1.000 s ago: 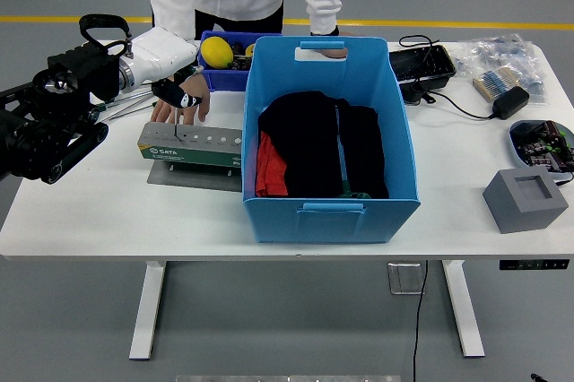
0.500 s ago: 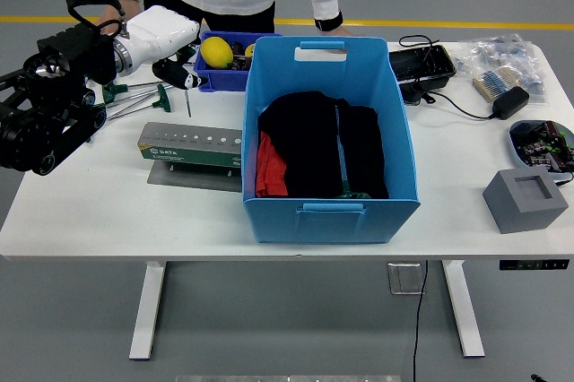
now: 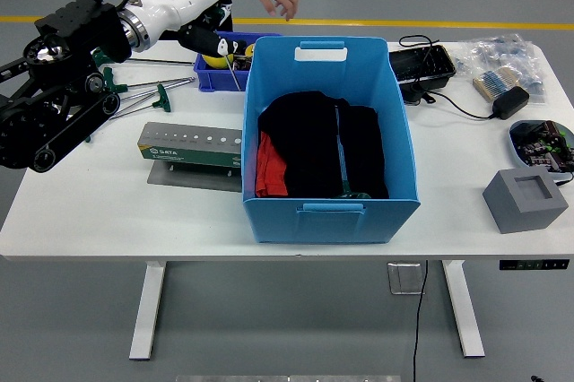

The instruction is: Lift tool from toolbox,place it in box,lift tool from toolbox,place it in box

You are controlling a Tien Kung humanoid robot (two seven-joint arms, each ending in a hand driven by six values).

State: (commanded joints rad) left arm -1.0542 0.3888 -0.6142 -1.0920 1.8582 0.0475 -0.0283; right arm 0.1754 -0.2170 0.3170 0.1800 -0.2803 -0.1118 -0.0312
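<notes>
Black fingers (image 3: pixel 208 39) grip a thin tool (image 3: pixel 232 72), its handle hidden.

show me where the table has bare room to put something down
Bare table runs along the near edge, in front of the green toolbox. Another free patch lies between the blue box and the grey block. The far edge is crowded: loose tools, small blue bin, black tray, cables and bagged parts.

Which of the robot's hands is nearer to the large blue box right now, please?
The left. The left hand, holding a thin tool, is raised just beyond the upper-left corner of the blue box. The right hand is out of view.
</notes>
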